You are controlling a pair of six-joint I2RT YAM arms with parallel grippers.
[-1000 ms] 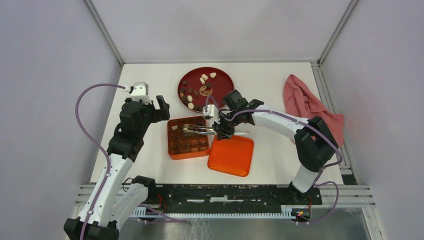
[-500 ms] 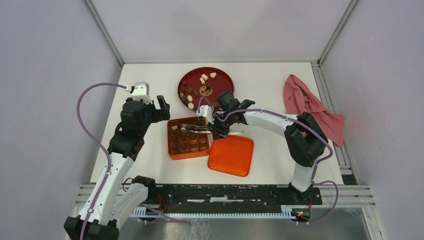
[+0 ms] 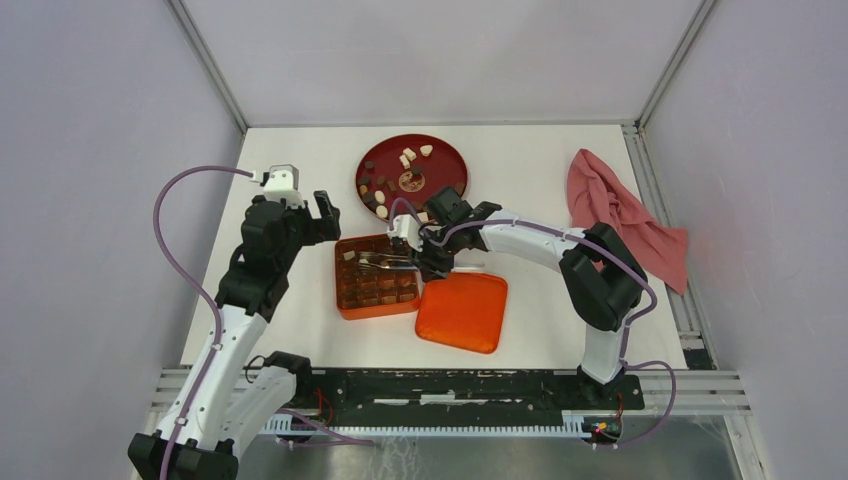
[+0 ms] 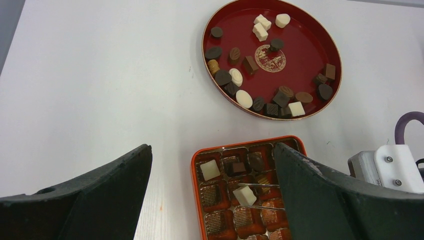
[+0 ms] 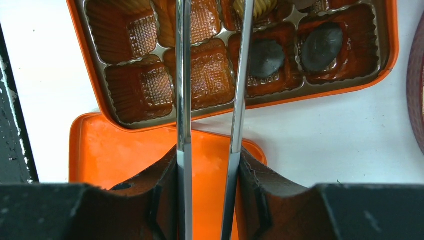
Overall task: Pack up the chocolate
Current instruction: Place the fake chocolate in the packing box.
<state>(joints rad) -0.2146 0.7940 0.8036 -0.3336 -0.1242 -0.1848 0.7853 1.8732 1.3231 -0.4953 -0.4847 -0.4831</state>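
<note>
Over the orange box (image 4: 193, 200), clamping tweezers (image 5: 183, 75) in the right gripper (image 5: 210, 170) and pinching a cream-white chocolate (image 4: 244, 195) above a middle cell. Holding the left gripper (image 4: 212, 147) wide open, gripping nothing. Judging the packing barely begun: filling only a few cells, leaving most pieces (image 4: 223, 77) on the red plate (image 4: 320, 30), leaving the lid (image 3: 462, 312) lying alongside.

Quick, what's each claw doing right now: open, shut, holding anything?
Left gripper: open, holding nothing.
Right gripper: shut on slim metal tweezers, whose tips flank a white square chocolate.
</note>
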